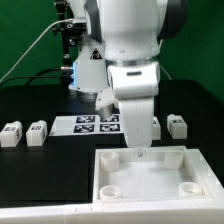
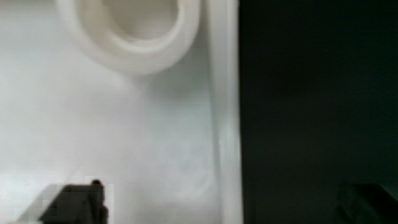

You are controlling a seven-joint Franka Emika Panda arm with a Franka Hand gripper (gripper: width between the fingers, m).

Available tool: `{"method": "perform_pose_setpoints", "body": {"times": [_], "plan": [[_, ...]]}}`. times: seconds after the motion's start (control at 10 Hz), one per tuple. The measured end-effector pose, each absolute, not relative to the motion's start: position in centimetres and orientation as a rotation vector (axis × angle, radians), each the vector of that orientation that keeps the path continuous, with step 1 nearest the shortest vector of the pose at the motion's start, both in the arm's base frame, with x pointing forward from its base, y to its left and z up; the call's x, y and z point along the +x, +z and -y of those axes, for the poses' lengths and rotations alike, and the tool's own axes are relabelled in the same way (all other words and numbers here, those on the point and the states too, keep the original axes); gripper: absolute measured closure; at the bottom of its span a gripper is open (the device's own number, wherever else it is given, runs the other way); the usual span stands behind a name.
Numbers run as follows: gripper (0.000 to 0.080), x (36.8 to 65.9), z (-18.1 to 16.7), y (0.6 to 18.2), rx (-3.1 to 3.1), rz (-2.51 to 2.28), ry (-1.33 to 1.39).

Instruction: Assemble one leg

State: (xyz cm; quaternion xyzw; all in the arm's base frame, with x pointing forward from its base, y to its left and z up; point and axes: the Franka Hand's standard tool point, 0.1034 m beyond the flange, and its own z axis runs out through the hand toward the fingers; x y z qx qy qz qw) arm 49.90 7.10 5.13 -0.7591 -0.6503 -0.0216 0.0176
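Two legs [image 1: 12, 134] [image 1: 37, 132], small white blocks with tags, stand on the black table at the exterior view's left. A third leg [image 1: 178, 125] stands at the right. My gripper [image 1: 140, 152] points down over the far edge of the large white plate [image 1: 150, 175]. In the wrist view the gripper [image 2: 221, 205] is open. One dark fingertip [image 2: 75, 203] is over the plate [image 2: 125, 130] and the other is over the table. The plate's rim runs between them, with nothing held. A round corner socket [image 2: 134, 35] shows ahead.
The marker board [image 1: 92, 123] lies behind the plate, partly hidden by my arm. Cables and a stand are at the back left. Two of the plate's round sockets [image 1: 113, 187] show near its front corners. Black table [image 2: 320, 100] lies beside the plate's rim.
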Motion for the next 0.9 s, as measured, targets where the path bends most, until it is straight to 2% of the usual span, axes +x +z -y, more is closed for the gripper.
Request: {"method": "perform_pose_setpoints", "body": {"times": [0.2,0.4,0.9], "plan": [[0.015,48.5,-8.8,5.9,-2.547,1.769,-0.056],[0.015,46.5,-11.1,5.3,-2.794,1.282,-0.039],[0.015,45.9,-12.6,5.1,-3.003,0.404,0.01]]}}
